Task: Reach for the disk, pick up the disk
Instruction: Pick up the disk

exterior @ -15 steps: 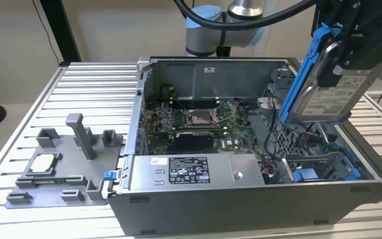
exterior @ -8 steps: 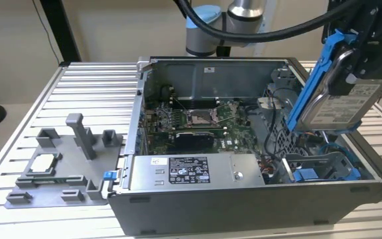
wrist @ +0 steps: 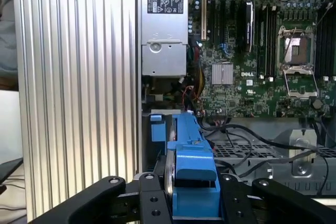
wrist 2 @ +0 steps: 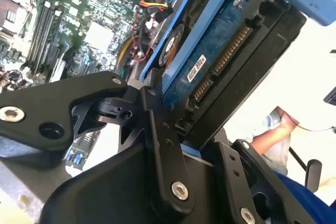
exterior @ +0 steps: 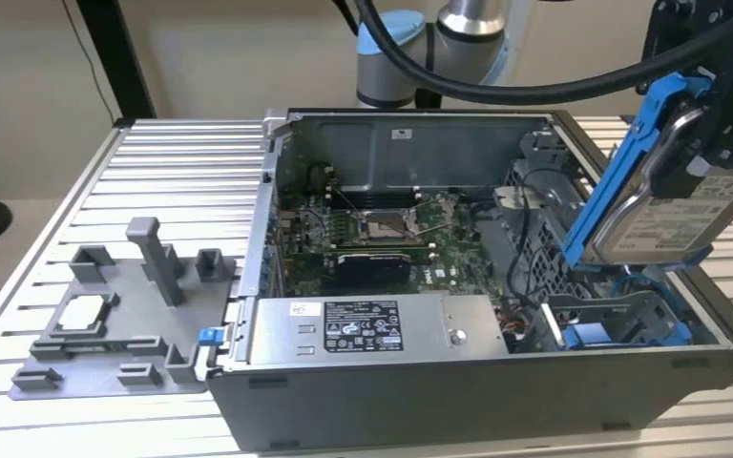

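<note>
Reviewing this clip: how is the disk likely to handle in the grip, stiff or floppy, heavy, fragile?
The disk looks like a rigid metal slab in a blue plastic frame, so it probably will not flex. It likely feels dense for its size. The gripper clamps it at one end, tilted above the open computer case, so it may lever in the grip. Its exposed circuit board suggests fragility.

A ribbed metal table (exterior: 150, 162) carries an open computer case (exterior: 469, 401) and a grey fixture plate (exterior: 112, 324).
</note>
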`<action>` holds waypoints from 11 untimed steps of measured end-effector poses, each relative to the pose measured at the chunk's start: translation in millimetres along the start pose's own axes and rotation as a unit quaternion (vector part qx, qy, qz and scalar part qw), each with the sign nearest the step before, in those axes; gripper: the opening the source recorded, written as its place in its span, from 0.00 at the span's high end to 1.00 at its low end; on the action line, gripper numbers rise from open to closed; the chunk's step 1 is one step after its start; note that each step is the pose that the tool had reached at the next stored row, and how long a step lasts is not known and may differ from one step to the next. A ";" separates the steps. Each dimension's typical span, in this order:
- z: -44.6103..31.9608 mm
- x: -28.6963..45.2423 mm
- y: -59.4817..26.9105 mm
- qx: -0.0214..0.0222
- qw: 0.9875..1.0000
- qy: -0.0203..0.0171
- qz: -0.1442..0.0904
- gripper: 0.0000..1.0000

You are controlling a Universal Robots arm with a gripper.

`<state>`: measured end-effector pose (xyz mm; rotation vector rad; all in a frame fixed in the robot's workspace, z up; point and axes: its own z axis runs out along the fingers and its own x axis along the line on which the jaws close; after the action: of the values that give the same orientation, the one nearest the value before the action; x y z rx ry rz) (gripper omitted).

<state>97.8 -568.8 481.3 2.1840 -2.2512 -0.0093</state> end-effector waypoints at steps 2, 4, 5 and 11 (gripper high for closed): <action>0.0 0.6 -0.3 0.000 1.000 0.000 0.000 1.00; 0.0 0.6 -0.4 0.000 1.000 0.000 0.000 1.00; 0.0 0.7 -0.4 0.000 1.000 0.000 0.000 1.00; 0.1 3.8 -1.4 0.000 1.000 0.000 0.000 1.00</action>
<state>99.0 -572.7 481.2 2.1839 -2.2514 -0.0095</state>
